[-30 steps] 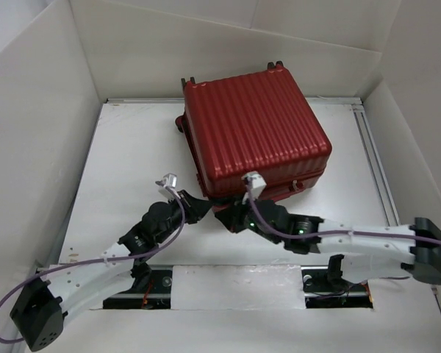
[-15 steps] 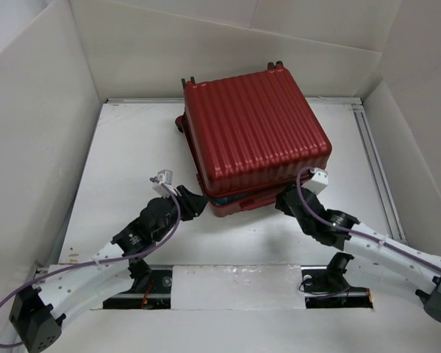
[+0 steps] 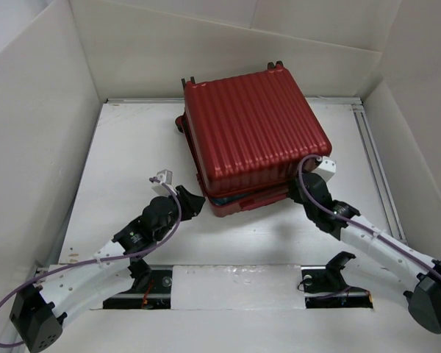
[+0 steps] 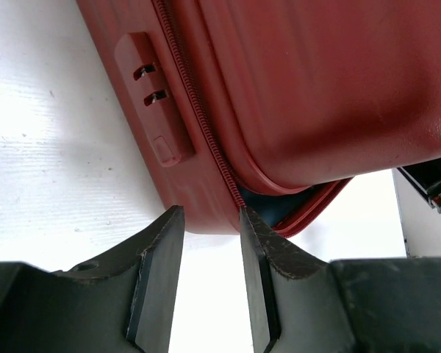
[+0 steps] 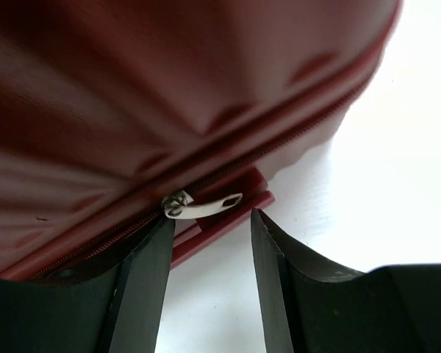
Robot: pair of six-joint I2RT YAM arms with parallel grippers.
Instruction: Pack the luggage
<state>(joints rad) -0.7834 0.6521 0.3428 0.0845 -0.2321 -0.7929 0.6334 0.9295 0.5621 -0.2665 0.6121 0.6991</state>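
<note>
The luggage (image 3: 253,125), a dark-red ribbed hard-shell case, lies flat at the back middle of the table with its lid down. Along its front edge a slit of blue lining (image 3: 226,198) shows where the zip stands apart. My left gripper (image 3: 197,203) is at the front left corner, open and empty; in the left wrist view its fingertips (image 4: 175,220) stand just short of the luggage (image 4: 294,88), below the lock (image 4: 153,103). My right gripper (image 3: 295,193) is at the front right corner, open, with the silver zipper pull (image 5: 206,204) just beyond its tips.
White enclosure walls (image 3: 37,132) surround the table on the left, back and right. A metal rail (image 3: 375,162) runs along the right side. The arm mounts (image 3: 331,283) sit at the near edge. A black part of the right arm (image 4: 430,184) shows past the luggage's corner.
Both grippers went from shut to open. The right arm swung from the luggage's front left corner to its front right corner. The left gripper drew back slightly.
</note>
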